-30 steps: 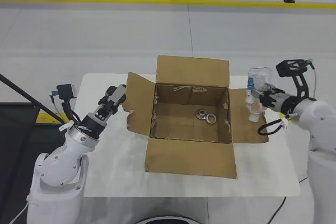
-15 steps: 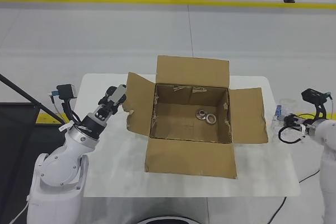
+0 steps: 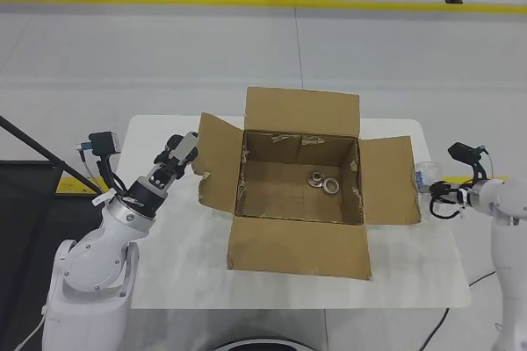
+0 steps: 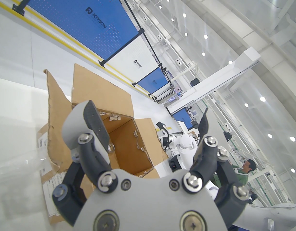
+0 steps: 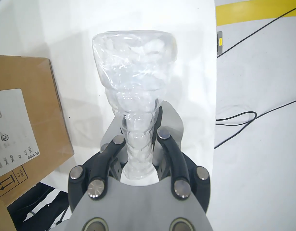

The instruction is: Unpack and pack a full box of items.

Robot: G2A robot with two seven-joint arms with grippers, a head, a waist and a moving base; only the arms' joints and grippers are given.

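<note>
Box point(image 3: 299, 247) stands open on the table point(image 3: 171, 254), its 4 flaps folded out and 2 metal rings point(image 3: 323, 182) on its floor; the right gripper point(image 5: 139, 133) sits just beyond the right flap, close to the table's edge, clamped on the narrow end of a crumpled clear bottle point(image 5: 135, 73); bare tabletop lies ahead of it; the left gripper point(image 4: 148, 111) hangs spread wide, holding nothing, just outside the left flap, with open tabletop around it.

matt brown cardboard box point(image 3: 299, 189), clear crinkled glossy plastic bottle point(image 5: 135, 73), shiny metal rings point(image 3: 323, 182).
</note>
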